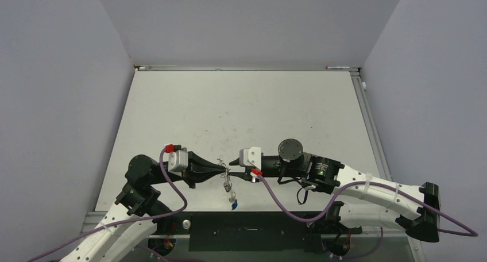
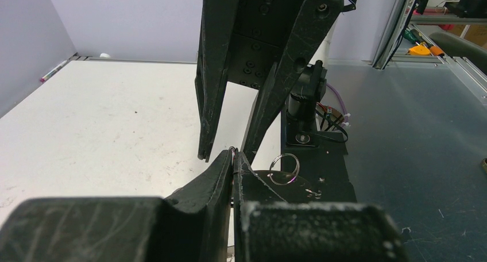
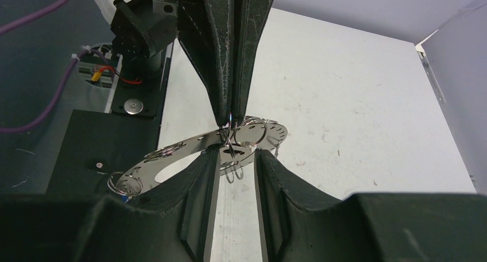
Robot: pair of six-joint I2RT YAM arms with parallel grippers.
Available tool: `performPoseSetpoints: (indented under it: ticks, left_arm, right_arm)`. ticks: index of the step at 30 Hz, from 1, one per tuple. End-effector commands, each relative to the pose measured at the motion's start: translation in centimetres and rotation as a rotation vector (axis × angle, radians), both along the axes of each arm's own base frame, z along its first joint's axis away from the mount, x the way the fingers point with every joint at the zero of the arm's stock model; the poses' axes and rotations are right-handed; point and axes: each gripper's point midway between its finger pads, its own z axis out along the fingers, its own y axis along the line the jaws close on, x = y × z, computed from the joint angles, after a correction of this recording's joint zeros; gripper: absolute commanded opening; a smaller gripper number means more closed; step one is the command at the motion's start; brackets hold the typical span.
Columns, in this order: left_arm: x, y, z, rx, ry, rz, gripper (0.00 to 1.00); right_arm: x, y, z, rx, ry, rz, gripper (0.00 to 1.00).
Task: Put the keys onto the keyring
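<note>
Keyring (image 3: 189, 142), a flat, mirror-bright metal ring with small wire loops (image 3: 127, 183) around its rim, is held off the table (image 1: 247, 112) near its front edge, between my two arms. At left, the left gripper (image 3: 231, 119) is clenched tight at the ring's far rim, though I cannot tell whether on the plate itself or on a loop. At centre, the ring shows edge-on with its loops, a blue tag (image 1: 234, 205) lowest. At right, the right gripper (image 3: 236, 158) has its fingers apart on either side of the near rim, pinching nothing that I can see. I judge the ring stiff, light and slick, best pinched flat across its face near the rim and clear of the loops, which look thin and free to swing.
</note>
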Motion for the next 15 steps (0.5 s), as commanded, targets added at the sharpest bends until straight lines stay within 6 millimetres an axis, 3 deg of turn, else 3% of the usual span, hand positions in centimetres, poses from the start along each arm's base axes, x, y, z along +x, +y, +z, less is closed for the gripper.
performPoseSetpoints:
  ticks: [1, 15]
  left_arm:
    - [-0.19, 0.08, 1.42, -0.034, -0.052, -0.01, 0.0]
    - [0.01, 0.01, 1.3, -0.029, -0.044, -0.006, 0.0]
  right_arm:
    - [-0.07, 0.07, 3.41, 0.086, -0.049, 0.014, 0.3]
    - [-0.1, 0.06, 3.23, 0.08, -0.047, 0.015, 0.15]
